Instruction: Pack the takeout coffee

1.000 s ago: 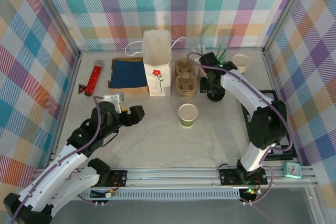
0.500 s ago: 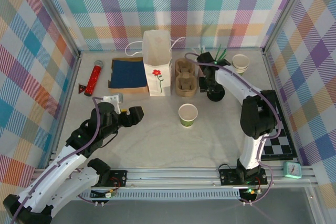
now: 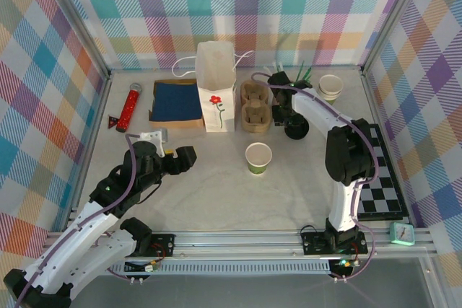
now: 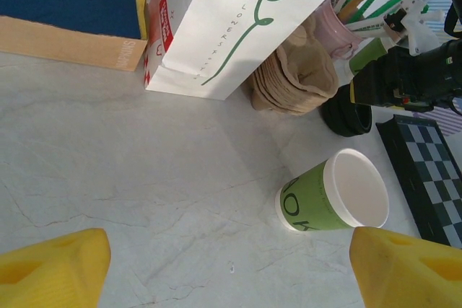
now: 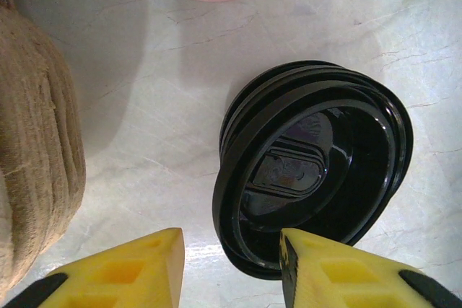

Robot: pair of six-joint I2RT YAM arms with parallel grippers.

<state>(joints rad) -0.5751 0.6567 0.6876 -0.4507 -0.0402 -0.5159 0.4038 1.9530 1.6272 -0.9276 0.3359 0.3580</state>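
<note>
The takeout coffee cup (image 3: 258, 157), green with a white rim, stands mid-table with its mouth open; it also sits at the lower right of the left wrist view (image 4: 333, 194). A stack of black lids (image 3: 297, 131) lies to its back right. My right gripper (image 3: 287, 116) hangs over that stack. In the right wrist view its jaws (image 5: 231, 265) straddle the near rim of the tilted top lid (image 5: 317, 171); one yellow finger (image 5: 317, 265) touches the rim and the other (image 5: 130, 268) stands apart from it. My left gripper (image 3: 173, 148) hovers wide open, left of the cup, with nothing between its fingers (image 4: 231, 265).
A white paper bag with a red flower (image 3: 216, 95) stands at the back, a brown pulp carrier (image 3: 254, 106) beside it. A blue book on cardboard (image 3: 175, 102) and a red tube (image 3: 130, 106) lie back left. Stacked cups (image 3: 330, 86) and a checkered board (image 3: 379, 178) are on the right.
The right gripper's jaws have narrowed around the top lid's rim and the right arm's elbow has swung left. The left arm and the cup have not moved.
</note>
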